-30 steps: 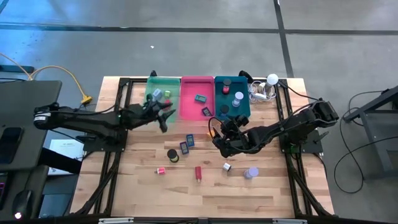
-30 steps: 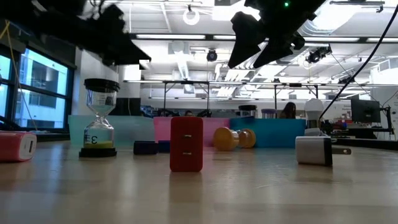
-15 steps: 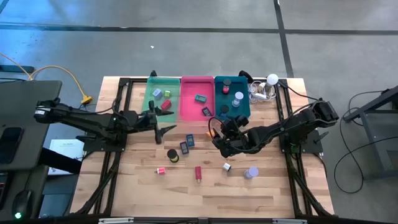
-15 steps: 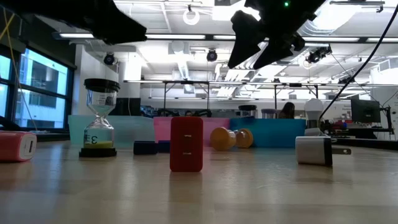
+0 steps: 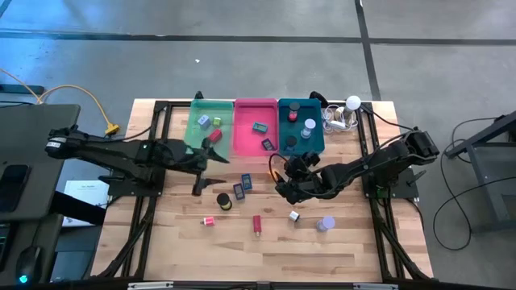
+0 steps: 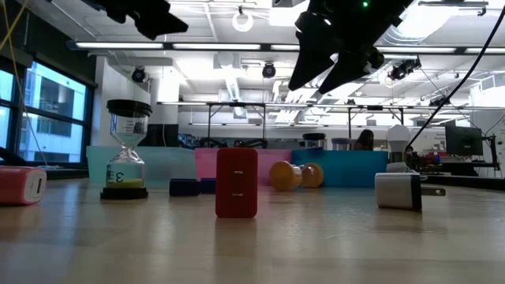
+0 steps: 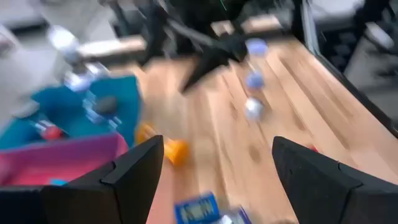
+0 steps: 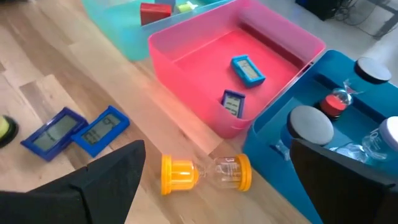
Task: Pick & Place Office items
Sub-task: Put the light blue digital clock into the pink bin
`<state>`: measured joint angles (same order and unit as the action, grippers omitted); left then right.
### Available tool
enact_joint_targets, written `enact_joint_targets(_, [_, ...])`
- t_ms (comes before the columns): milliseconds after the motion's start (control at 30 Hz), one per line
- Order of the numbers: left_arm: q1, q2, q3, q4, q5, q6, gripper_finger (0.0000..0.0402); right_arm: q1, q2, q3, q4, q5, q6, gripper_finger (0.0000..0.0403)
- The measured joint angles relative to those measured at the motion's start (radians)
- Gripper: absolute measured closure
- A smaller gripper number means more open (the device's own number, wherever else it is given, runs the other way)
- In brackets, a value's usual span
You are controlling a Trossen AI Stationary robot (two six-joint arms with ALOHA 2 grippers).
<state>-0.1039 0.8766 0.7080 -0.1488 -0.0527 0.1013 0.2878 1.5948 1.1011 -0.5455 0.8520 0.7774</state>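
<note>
The orange hourglass point(image 8: 206, 173) lies just ahead of the open right pincer point(image 8: 214, 186).

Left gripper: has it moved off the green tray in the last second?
Yes. In the high view the left gripper has pulled back from over the green tray toward the table's near side, now hanging over bare wood just below that tray, open.

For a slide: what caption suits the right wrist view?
Open right gripper hovering over an orange-capped sand timer lying beside the pink tray.
</note>
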Motion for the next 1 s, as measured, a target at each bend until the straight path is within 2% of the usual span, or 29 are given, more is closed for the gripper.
enact_joint_targets(100, [0.01,0.082,0.077,-0.108,0.083,0.048,0.0108,0.0,0.0,0.0,-0.001,-0.017,-0.019,0.0014])
enact_joint_targets(233, [0.04,0.202,0.171,-0.283,0.19,0.189,0.0108,0.0,0.0,0.0,-0.003,-0.019,-0.021,0.0014])
enact_joint_targets(333, [0.073,0.3,0.217,-0.356,0.228,0.282,0.0108,0.0,0.0,0.0,-0.01,-0.02,-0.017,0.0014])
enact_joint_targets(533, [0.13,0.424,0.265,-0.359,0.232,0.443,0.0108,0.0,0.0,0.0,-0.016,-0.032,-0.015,0.0014])
enact_joint_targets(1000, [0.288,0.532,0.298,-0.304,0.243,0.615,0.0108,0.0,0.0,0.0,-0.025,-0.041,-0.014,0.0014])
